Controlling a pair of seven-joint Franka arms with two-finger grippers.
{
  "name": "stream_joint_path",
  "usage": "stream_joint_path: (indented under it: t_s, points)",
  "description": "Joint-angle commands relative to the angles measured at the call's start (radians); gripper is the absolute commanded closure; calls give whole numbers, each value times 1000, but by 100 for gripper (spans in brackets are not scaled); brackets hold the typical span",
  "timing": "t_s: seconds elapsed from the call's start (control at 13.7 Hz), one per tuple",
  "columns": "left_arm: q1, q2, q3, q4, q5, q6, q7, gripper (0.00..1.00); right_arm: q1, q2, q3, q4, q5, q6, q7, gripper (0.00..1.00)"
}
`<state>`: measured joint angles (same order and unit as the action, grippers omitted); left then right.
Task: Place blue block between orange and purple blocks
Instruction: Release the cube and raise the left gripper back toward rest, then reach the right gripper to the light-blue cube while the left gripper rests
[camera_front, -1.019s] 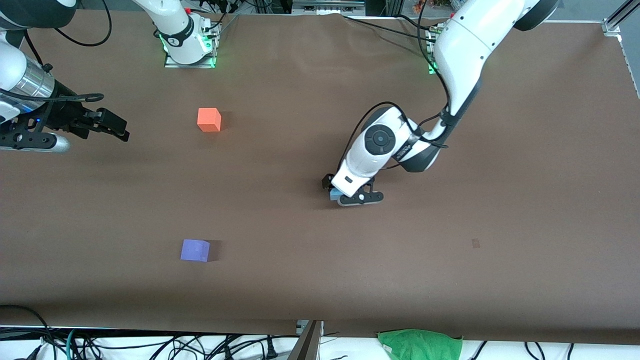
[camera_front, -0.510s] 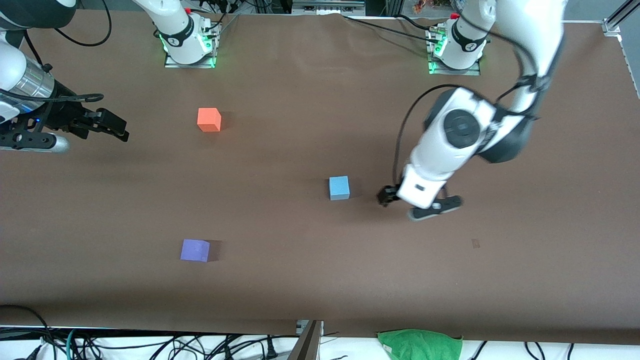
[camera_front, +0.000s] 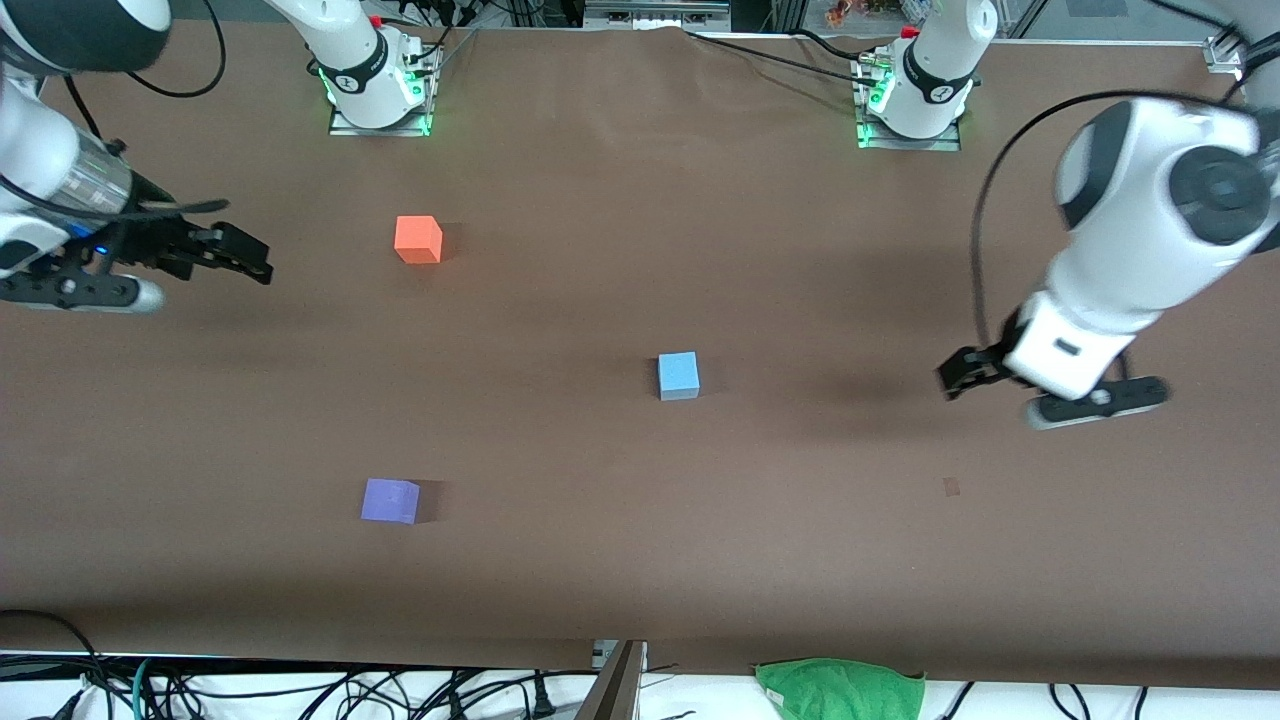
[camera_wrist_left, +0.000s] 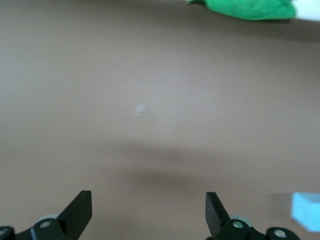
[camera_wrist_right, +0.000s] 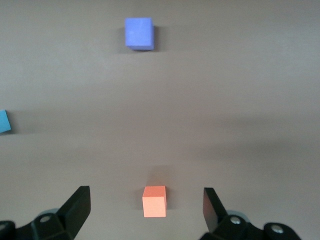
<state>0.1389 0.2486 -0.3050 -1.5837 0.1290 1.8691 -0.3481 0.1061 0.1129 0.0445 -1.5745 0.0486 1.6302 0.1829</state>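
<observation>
On the brown tabletop (camera_front: 700, 550), the sky-blue matte cube (camera_front: 678, 376) sits free, at three o'clock of the gap between orange matte cube (camera_front: 418, 240) and violet-purple matte cube (camera_front: 390, 500), so unplaced; left gripper (camera_front: 1050, 395) and right gripper (camera_front: 245, 262) hover with jaws spread wide, empty.

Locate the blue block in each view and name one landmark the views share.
Front view: blue block sits mid-table, alone.
Left wrist view: it shows at the picture's edge.
Right wrist view: only a sliver at the edge.
Shared landmark: the orange block, absent from the left wrist view.
</observation>
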Motion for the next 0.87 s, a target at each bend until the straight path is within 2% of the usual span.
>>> stream_joint_path:
  t_s: [0.0,0.15,0.29,0.36,0.44,0.51,0.58,0.8]
  points:
    - [8,-75,111,-36,-134,-76,203,0,85,52,3,30,-10,-6,-6,1]
    - [8,-116,171,-38,-170,-144,251,0,162,111,3,31,-22,34,-6,1]
    - [16,-150,184,-32,-164,-204,253,0,265,195,3,33,-26,144,-5,1]
    - [21,-169,184,-32,-164,-214,251,0,305,280,3,34,-20,207,-2,1]
    - [33,-182,184,-30,-163,-238,251,0,329,324,5,46,-13,285,0,1]
    - [40,-187,185,-30,-163,-267,254,0,374,390,8,92,-10,353,3,1]
    - [42,-189,196,-30,-163,-277,276,0,406,459,8,161,0,364,53,1]
    - [22,-189,221,-25,-163,-277,334,0,498,672,8,406,13,381,381,1]
